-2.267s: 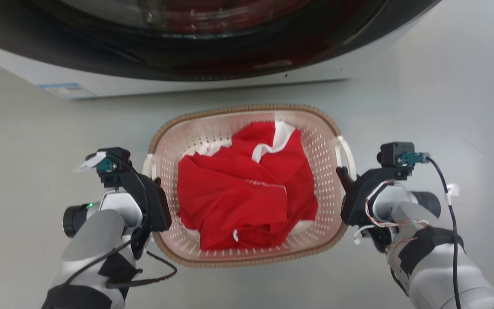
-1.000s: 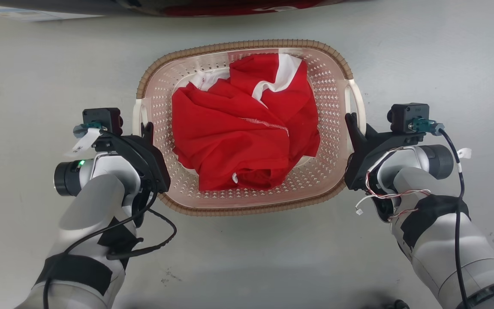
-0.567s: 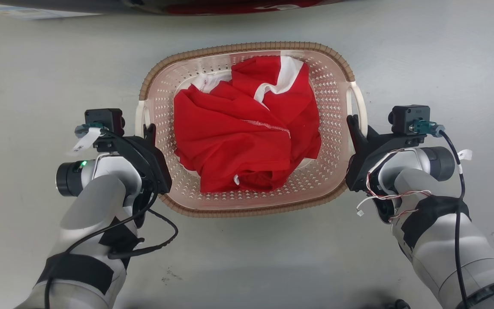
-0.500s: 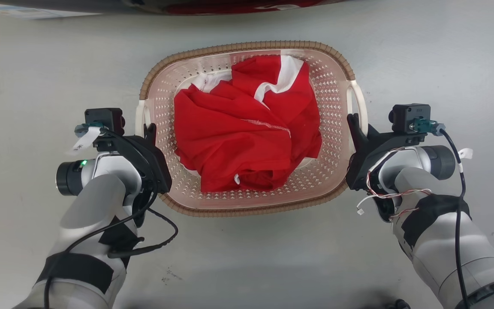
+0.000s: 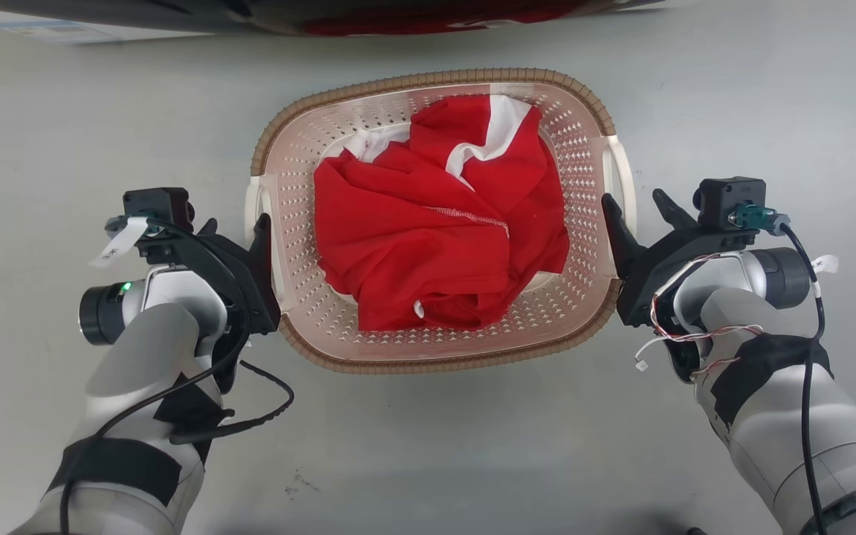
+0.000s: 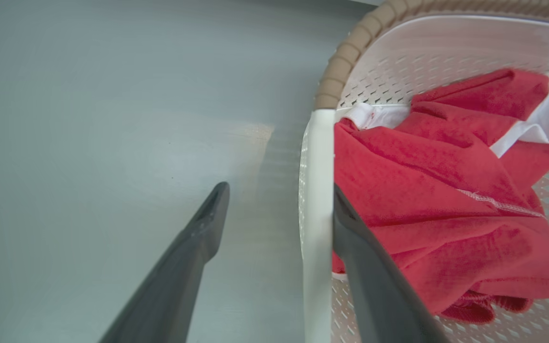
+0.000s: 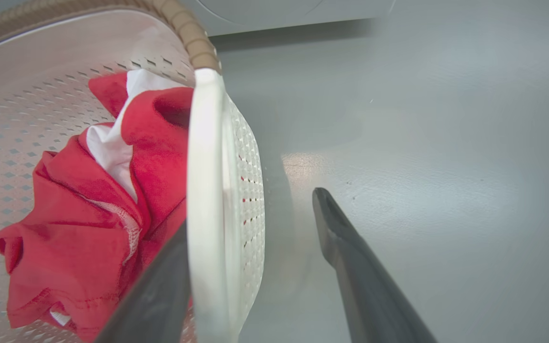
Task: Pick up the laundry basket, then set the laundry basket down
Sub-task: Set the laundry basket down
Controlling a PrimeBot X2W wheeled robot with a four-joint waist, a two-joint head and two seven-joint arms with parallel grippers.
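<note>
Head view: basket [image 5: 428,78], cream-pink, perforated, brown-rimmed, with red cloth [image 5: 435,238] in it, is seen on the floor [image 5: 428,446]; left gripper [image 5: 236,223] and right gripper [image 5: 632,199] are spread wide at its sides. Wrist views: left handle [image 6: 317,190] and right handle [image 7: 205,190] are each straddled, unclamped. Set-down is judged done; straight withdrawal off the basket is called for.

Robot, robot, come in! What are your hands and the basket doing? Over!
Left hand open, right hand open, each astride a white handle. Laundry basket on the floor, red clothes inside. Washing machine behind it, not touching.
</note>
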